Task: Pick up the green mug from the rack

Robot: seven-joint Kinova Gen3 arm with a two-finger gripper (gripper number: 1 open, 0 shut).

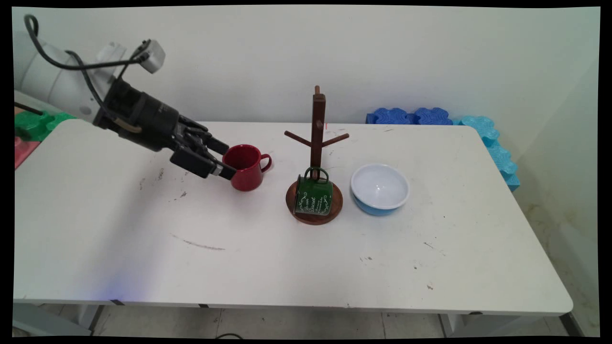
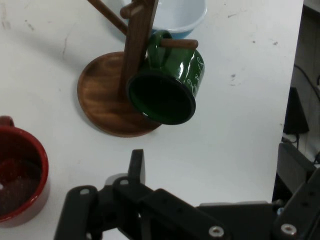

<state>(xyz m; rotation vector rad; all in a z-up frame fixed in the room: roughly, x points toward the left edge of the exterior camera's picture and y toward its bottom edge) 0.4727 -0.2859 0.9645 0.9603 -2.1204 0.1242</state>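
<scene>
My black gripper (image 1: 224, 160) hovers low over the table's left-middle, fingers spread open with nothing between them. A red mug (image 1: 246, 168) stands upright right beside it, handle pointing right; the lower finger (image 1: 224, 171) is clear of the mug's left wall. In the hand view the red mug (image 2: 17, 177) lies outside the fingers, left of the left finger (image 2: 136, 167) of the gripper (image 2: 215, 170). Ahead stands a wooden mug tree (image 1: 316, 138) on a round base (image 2: 100, 102), with a green mug (image 1: 313, 195) hanging by its handle from a low peg; the green mug (image 2: 167, 90) shows its open mouth.
A blue bowl (image 1: 380, 188) with a white inside sits just right of the tree's base. Blue foam blocks (image 1: 411, 116) line the back right corner and right edge. Green and red foam pieces (image 1: 28, 126) lie at the far left.
</scene>
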